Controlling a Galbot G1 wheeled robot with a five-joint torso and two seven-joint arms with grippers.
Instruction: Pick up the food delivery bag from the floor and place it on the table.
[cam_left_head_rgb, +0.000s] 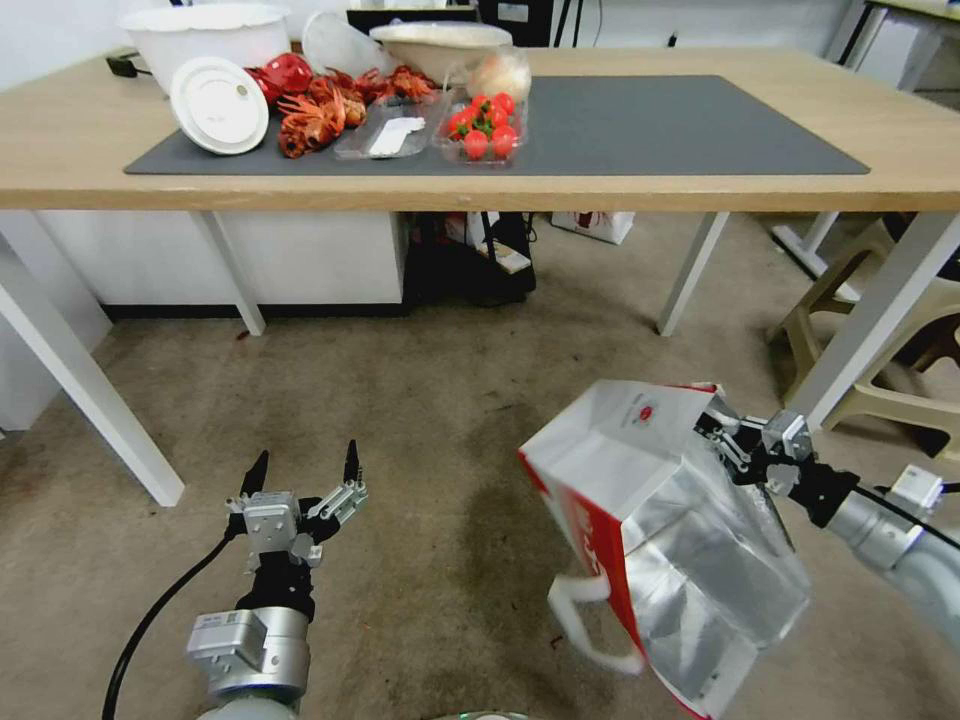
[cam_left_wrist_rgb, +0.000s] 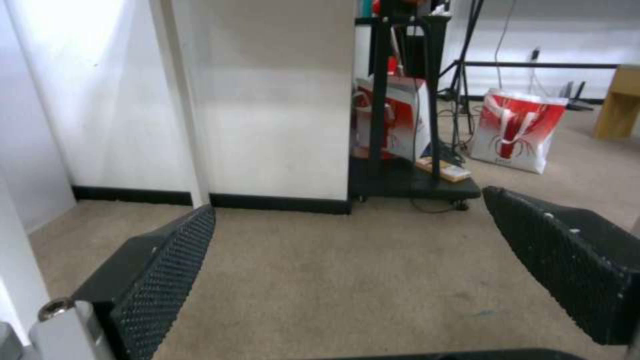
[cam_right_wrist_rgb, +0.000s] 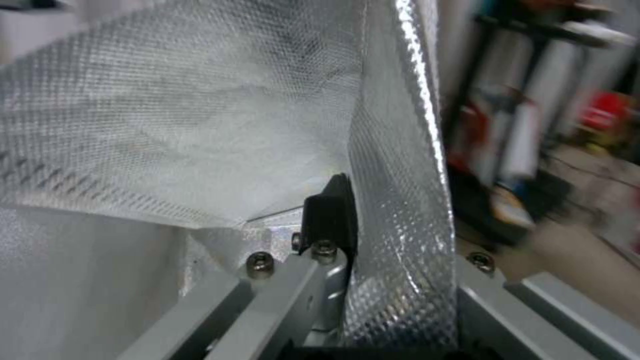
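Observation:
The food delivery bag (cam_left_head_rgb: 640, 510), white with red side panels and silver foil lining, hangs tilted above the floor (cam_left_head_rgb: 420, 450) at the lower right, its mouth facing me. My right gripper (cam_left_head_rgb: 722, 432) is shut on the bag's upper rim; in the right wrist view the foil wall (cam_right_wrist_rgb: 400, 200) is pinched beside one black finger (cam_right_wrist_rgb: 330, 210). A white handle loop (cam_left_head_rgb: 590, 620) dangles below. My left gripper (cam_left_head_rgb: 305, 466) hovers open over the floor at the lower left, holding nothing. The table (cam_left_head_rgb: 80, 140) with its dark grey mat (cam_left_head_rgb: 650, 125) stands ahead.
On the mat's left lie crayfish (cam_left_head_rgb: 330, 105), a tomato box (cam_left_head_rgb: 483, 125), white bowls (cam_left_head_rgb: 205, 35) and a lid (cam_left_head_rgb: 218, 105). White table legs (cam_left_head_rgb: 90, 390) flank the floor. A beige stool (cam_left_head_rgb: 860, 340) stands right. Smaller red-print bags (cam_left_wrist_rgb: 517, 130) sit beyond the table.

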